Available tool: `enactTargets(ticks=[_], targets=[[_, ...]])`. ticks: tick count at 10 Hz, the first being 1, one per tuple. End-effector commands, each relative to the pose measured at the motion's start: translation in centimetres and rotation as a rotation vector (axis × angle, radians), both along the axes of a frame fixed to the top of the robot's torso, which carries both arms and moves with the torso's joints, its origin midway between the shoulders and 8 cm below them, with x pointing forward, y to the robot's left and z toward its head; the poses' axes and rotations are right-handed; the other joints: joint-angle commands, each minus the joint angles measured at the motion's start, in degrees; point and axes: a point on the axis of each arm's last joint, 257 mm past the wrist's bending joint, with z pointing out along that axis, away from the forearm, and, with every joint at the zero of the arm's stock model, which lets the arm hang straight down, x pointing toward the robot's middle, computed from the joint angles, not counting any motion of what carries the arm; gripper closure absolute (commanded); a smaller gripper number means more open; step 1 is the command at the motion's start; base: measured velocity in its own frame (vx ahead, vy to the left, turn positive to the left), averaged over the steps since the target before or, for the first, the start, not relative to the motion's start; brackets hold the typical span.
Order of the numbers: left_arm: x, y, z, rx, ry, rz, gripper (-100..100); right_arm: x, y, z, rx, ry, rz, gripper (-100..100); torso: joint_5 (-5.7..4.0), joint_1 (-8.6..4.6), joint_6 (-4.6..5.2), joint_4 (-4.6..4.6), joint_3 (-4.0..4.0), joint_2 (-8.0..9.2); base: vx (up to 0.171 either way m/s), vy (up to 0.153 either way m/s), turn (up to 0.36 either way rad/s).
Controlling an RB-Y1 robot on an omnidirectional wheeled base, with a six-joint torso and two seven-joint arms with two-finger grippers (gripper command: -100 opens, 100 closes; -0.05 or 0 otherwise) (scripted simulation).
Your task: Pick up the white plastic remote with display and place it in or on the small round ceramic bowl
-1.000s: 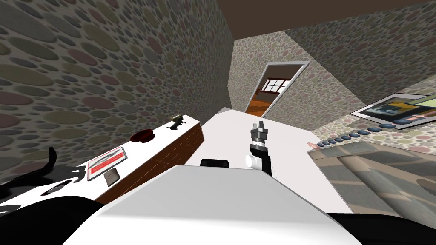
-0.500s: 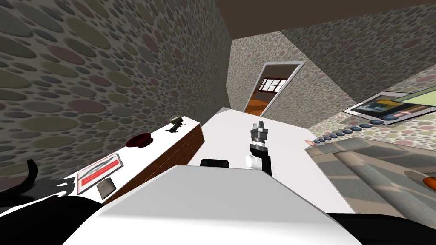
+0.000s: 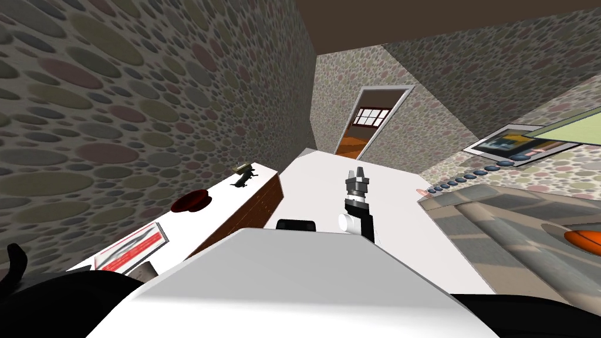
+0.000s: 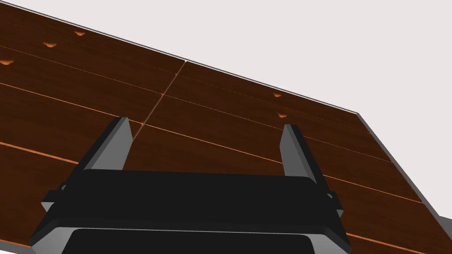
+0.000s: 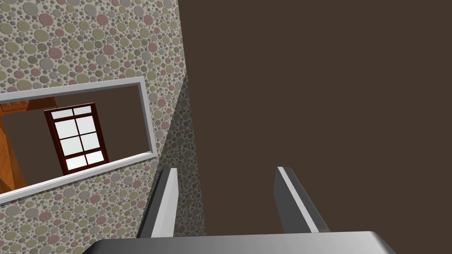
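The remote, as far as I can tell, is the small grey slab (image 3: 142, 271) at the near end of the cabinet (image 3: 223, 199) top on my left; only part of it shows, so I cannot be sure. It lies just beside a flat red-and-white card (image 3: 130, 249). Farther along the same white top sits the bowl (image 3: 191, 201), dark red and round, well apart from the slab, and beyond it a small dark figurine (image 3: 242, 175) stands near the far end. My left claw (image 4: 205, 123) is spread wide, its two fingers (image 4: 117, 143) standing apart with nothing between them and touching nothing. It faces the cabinet's dark brown front, where thin seams mark off the drawers, with the white floor (image 4: 353, 53) past the cabinet's edge. My right claw (image 3: 357, 171) is held out ahead of me over the white floor, well apart from the cabinet and pointing towards the doorway (image 3: 372, 120). Its fingers (image 5: 165, 203) are parted too, holding nothing and touching nothing.
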Motion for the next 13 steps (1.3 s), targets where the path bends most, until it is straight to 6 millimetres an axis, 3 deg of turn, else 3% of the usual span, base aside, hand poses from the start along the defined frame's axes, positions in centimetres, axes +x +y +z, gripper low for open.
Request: enactTargets(ticks=[1, 2, 3, 5, 6, 9, 10, 11, 12, 13], targets=[[-1.2, 2.8, 0.0, 0.054, 0.035, 0.007, -100, 0.0, 0.0, 0.0, 0.0, 0.0, 0.0, 0, 0.0, 0.0, 0.0, 0.0, 0.0, 0.0, 0.086, 0.153, -0.042], [-1.7, 5.0, 0.2, 0.093, 0.055, 0.011, -100, 0.0, 0.0, 0.0, 0.0, 0.0, 0.0, 0, -0.02, 0.02, 0.0, -0.02, -0.05, -0.09, 0.088, 0.25, -0.083], [-1.7, 5.0, 0.2, 0.093, 0.055, 0.011, -100, 0.0, 0.0, 0.0, 0.0, 0.0, 0.0, 0, 0.03, 0.31, 0.02, -0.03, -0.07, -0.12, 0.032, 0.188, -0.058], [-2.0, 8.9, 0.7, 0.165, 0.079, 0.018, -100, 0.0, 0.0, 0.0, 0.0, 0.0, 0.0, 0, 0.0, 0.09, 0.0, 0.01, 0.02, 0.05, 0.03, 0.198, -0.082], [-2.0, 8.9, 0.7, 0.165, 0.079, 0.018, -100, 0.0, 0.0, 0.0, 0.0, 0.0, 0.0, 0, 0.03, 0.23, 0.02, 0.01, 0.03, 0.07, 0.023, 0.158, -0.046], [-1.2, 12.7, 1.2, 0.237, 0.083, 0.021, -100, 0.0, 0.0, 0.0, 0.0, 0.0, 0.0, 0, 0.04, 0.21, 0.03, -0.03, -0.08, -0.14, 0.072, 0.218, -0.065], [-1.5, 11.9, 1.2, 0.225, 0.084, 0.02, -100, 0.0, 0.0, 0.0, 0.0, 0.0, 0.0, 0, 0.07, 0.37, 0.01, -0.04, -0.09, -0.14, 0.026, 0.127, -0.032], [-1.4, 12.1, 1.3, 0.228, 0.083, 0.02, 0, 0.0, 0.0, 0.0, 0.0, 0.0, 0.0, 0, 0.02, -0.07, -0.02, -0.01, -0.01, 0.0, 0.006, 0.024, -0.003], [-1.8, 11.8, 0.6, 0.23, 0.083, 0.023, -100, 0.0, 0.0, 0.0, 0.0, 0.0, 0.0, 0, -0.09, -0.45, -0.03, 0.02, 0.05, 0.1, 0.012, 0.023, -0.022], [-2.0, 11.6, 0.1, 0.231, 0.083, 0.024, -100, 0.0, 0.0, 0.0, 0.0, 0.0, 0.0, 0, -0.11, -0.55, -0.03, 0.03, 0.07, 0.12, 0.017, 0.026, -0.019]])
